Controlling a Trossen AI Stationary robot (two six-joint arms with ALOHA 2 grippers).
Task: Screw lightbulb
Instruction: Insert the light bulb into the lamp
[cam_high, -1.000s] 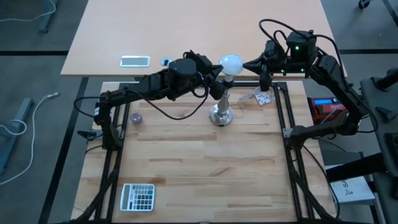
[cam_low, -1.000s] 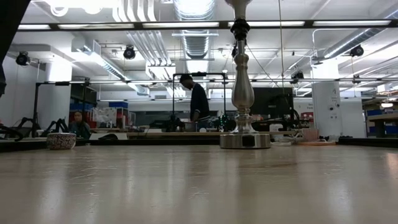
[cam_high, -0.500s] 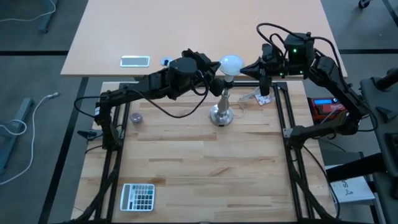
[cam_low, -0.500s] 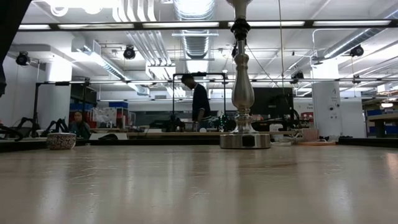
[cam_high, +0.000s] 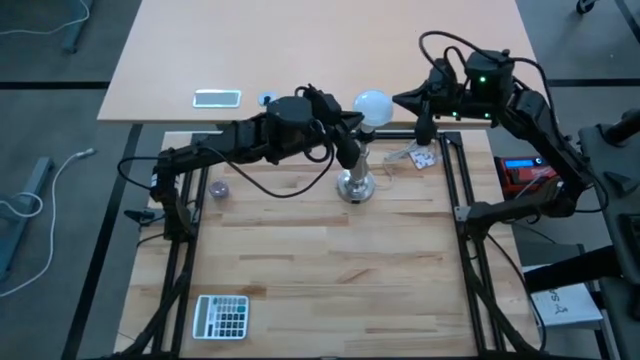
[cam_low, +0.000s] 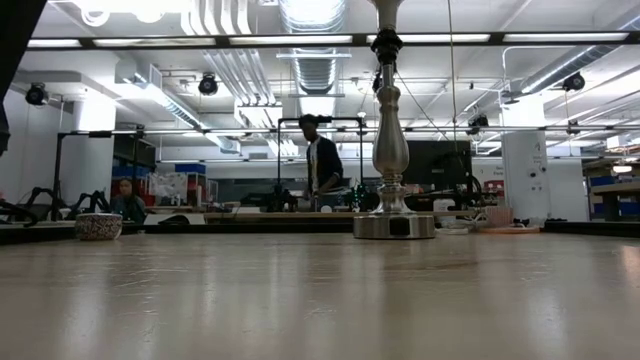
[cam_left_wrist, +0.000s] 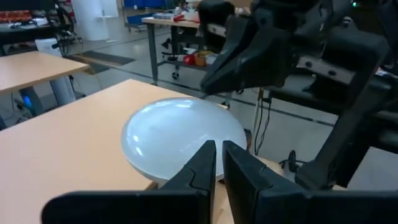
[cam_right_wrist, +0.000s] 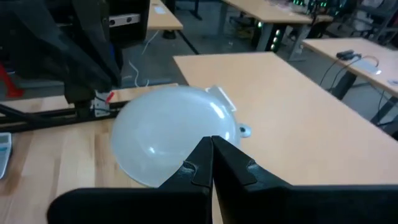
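While the round white frosted lightbulb (cam_high: 373, 103) sits atop the silver metal stand (cam_high: 357, 176), both grippers (left (cam_high: 352, 127), right (cam_high: 400, 101)) flank it with fingers pressed together, holding nothing.

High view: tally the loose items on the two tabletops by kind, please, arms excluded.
Lightbulb: 1
Metal stand: 1
Calculator: 1
Phone: 1
Small bowl: 1
Small blue-white item beside the phone: 1
Small plastic packet with a white card: 1
Total: 7
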